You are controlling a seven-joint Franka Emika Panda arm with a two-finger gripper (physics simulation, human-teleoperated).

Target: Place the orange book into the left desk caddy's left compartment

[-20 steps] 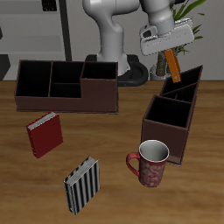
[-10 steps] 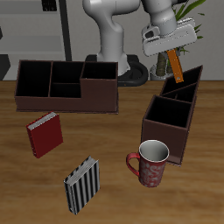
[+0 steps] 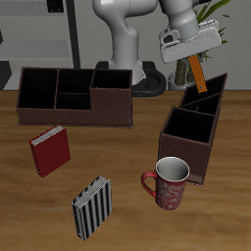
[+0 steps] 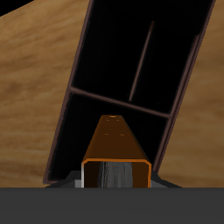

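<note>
Holding the orange book [image 3: 196, 72] edge-down in the gripper [image 3: 189, 54], jaws clenched on its upper end, at the upper right of the exterior frame, above the far end of the left desk caddy [image 3: 192, 127]. Book is off the table and not yet inside any bay as far as I can tell.

Near to far in the exterior view:
- striped book [image 3: 91, 207] standing upright, lower centre
- red patterned mug [image 3: 169, 182] just in front of the caddy's tall box end
- red book [image 3: 49, 150] at mid left
- left desk caddy at right, slanted, tall box end nearest the camera, low bays running back
- left compartment [image 3: 211, 90] at the caddy's far end, directly under the book
- second caddy [image 3: 76, 95] broadside at upper left, well apart

Wrist view: book [image 4: 115, 149] seen end-on, orange cover around pale pages, dark caddy interior [image 4: 140, 52] beyond it with 1 cross divider and 1 lengthwise divider visible.

Progress, my read: pick-up and carry done, alignment over the end bay looks close. Left: lower the book into the bay, release.

Hard to make out: gripper fingers are barely visible in the wrist view. Book's lower end overlaps the caddy rim in the exterior view, so clearance above the bay is unclear. Compartment floor is black in both views.
</note>
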